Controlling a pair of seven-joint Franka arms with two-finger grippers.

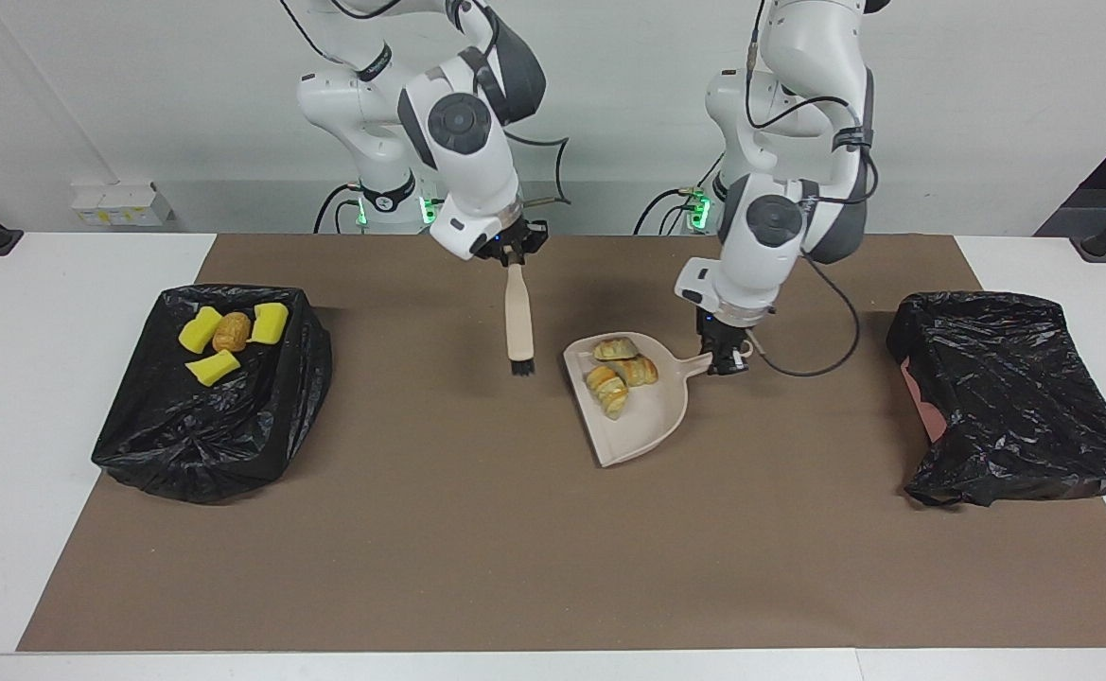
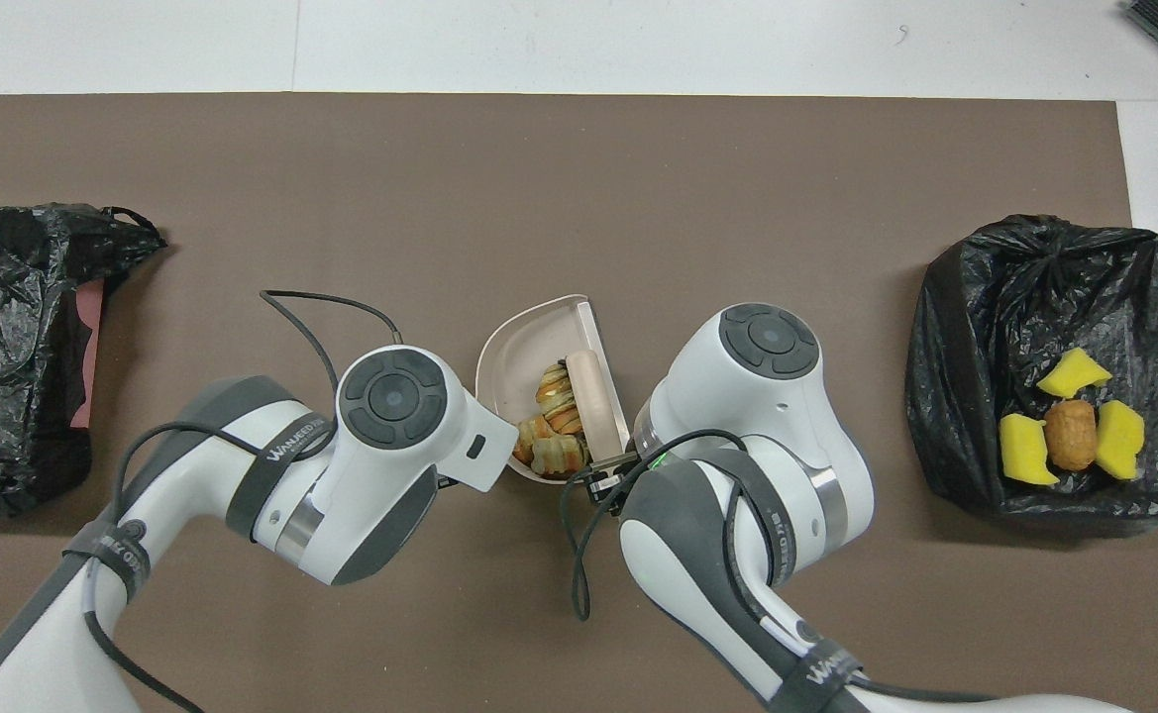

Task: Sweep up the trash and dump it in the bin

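A brown mat (image 1: 515, 549) is covering most of the white table (image 1: 4, 426). Two bins lined with black bags are sitting on it, one at each end. The bin (image 1: 212, 416) at the right arm's end is holding part of the trash: three yellow wedges (image 1: 198, 331) lying around a brown crusty lump (image 1: 231, 331). The other bin (image 1: 1016, 407), at the left arm's end, is showing only crumpled black plastic and a strip of pink.

Both arms are reaching over the middle of the mat. Dark straps on their forearms are carrying white lettering (image 2: 291, 451) – it is beginning "WAN", and the rest is not readable for certain.

The beige dustpan (image 1: 642, 426) is lying in the middle of the mat, with its handle pointing toward the left arm's end. The left gripper (image 1: 725, 357) is clamping that handle. Several golden-striped bread pieces (image 1: 621, 371) are lying inside the pan, bunched toward the robot's side.

The right gripper (image 1: 512, 253) is gripping the top of the beige brush (image 1: 518, 322). The brush is hanging upright with its black bristles down, beside the dustpan toward the right arm's end and clear of it – whether the bristles are touching the mat cannot be told.
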